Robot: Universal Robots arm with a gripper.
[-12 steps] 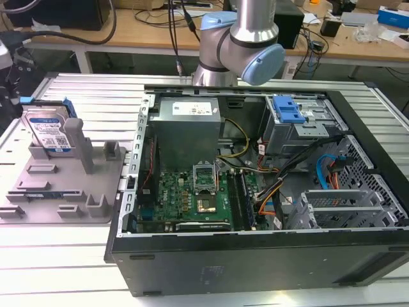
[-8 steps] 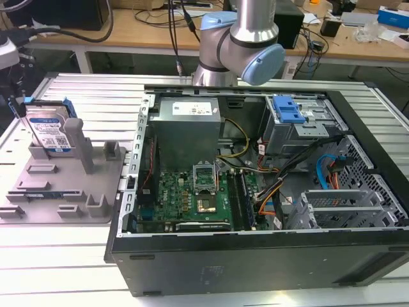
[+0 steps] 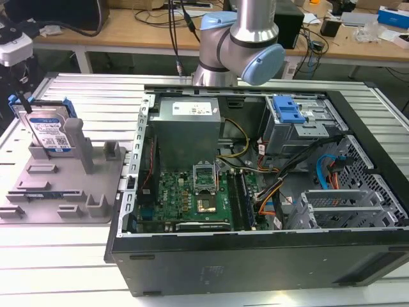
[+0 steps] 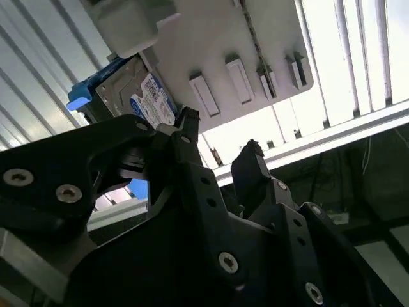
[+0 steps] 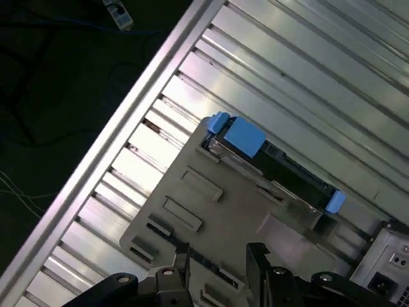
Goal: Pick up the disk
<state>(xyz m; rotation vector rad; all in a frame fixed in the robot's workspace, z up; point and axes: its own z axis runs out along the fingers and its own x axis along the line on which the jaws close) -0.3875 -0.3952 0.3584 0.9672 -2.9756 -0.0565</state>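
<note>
Where the slatted aluminium counter (image 3: 89, 86) reached the exterior view's left, the flat silver metal disk (image 3: 48, 131), with its white-and-blue label and blue plastic rails, stood on edge in a slot of the grey plastic fixture tray (image 3: 64, 192), just beside an upright grey post (image 3: 75, 137). In the second wrist view the black metal gripper (image 4: 217, 144) hung near the disk but apart from it. Its jaws were released, with an open gap between them and nothing held. Further to the exterior view's right lay the open black metal computer case (image 3: 255, 268), whose blue plastic drive-cage latch (image 3: 287, 110) was well apart from the disk. The likely trouble lay in the approach. Coming in skewed, one of the jaws could strike the post or a blue rail and tip the disk or wedge it in its slot. Clenched too near an edge, the jaws could let the smooth metal faces slip free as the disk lifted.
</note>
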